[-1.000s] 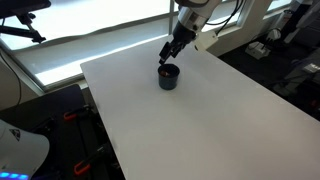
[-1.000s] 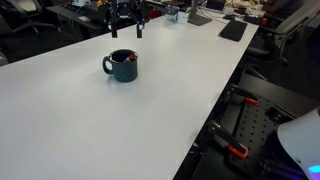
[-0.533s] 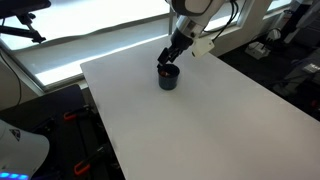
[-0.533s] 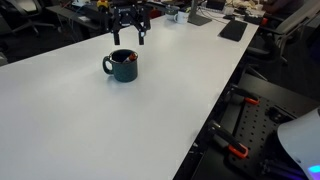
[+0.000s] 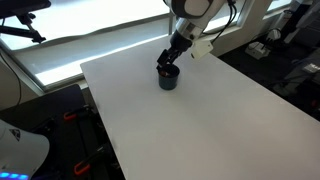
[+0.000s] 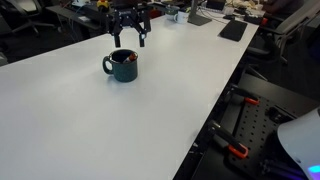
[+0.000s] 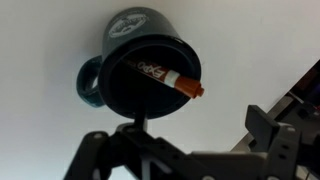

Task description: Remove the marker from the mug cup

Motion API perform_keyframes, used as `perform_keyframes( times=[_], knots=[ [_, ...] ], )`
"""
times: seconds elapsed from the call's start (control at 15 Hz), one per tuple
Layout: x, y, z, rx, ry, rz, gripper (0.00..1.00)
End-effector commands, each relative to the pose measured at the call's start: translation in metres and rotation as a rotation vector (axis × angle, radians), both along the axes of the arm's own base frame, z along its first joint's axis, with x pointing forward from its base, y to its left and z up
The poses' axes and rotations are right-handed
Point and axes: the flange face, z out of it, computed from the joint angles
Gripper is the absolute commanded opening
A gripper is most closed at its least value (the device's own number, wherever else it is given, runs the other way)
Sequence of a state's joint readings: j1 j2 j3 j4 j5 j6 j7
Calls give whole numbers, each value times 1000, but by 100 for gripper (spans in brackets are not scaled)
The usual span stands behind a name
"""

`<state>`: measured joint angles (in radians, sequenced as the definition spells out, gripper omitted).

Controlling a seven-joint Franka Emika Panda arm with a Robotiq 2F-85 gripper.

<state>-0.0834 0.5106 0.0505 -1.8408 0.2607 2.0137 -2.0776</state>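
The mug cup is dark and stands on the white table; it also shows in an exterior view, with its handle to the left. In the wrist view the mug cup holds the marker, which leans across the inside with its reddish end over the rim. My gripper is open and hangs just above and behind the cup, and it shows the same in an exterior view. In the wrist view its fingers spread wide below the cup and are empty.
The table's near edge drops to black stands with red clamps. Desks with laptops and clutter lie beyond the far edge. A bright window panel runs behind the table.
My gripper came down toward the cup and stayed open. In the last half second it barely moved. The cup and marker have not moved.
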Motion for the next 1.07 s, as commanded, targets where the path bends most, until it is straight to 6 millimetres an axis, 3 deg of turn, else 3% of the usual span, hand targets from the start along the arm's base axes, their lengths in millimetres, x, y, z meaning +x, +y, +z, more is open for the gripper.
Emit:
perform_keyframes(
  times=[0.0,0.2,0.67,0.73,0.87,1.0],
  knots=[
    [0,0,0,0,1,0,100],
    [0,0,0,0,1,0,100],
    [-18,-82,19,-34,80,70,100],
    [-14,-71,5,-38,63,35,100],
    [-18,-86,8,-29,72,40,100],
    [-18,-87,8,-28,72,41,100]
  ],
)
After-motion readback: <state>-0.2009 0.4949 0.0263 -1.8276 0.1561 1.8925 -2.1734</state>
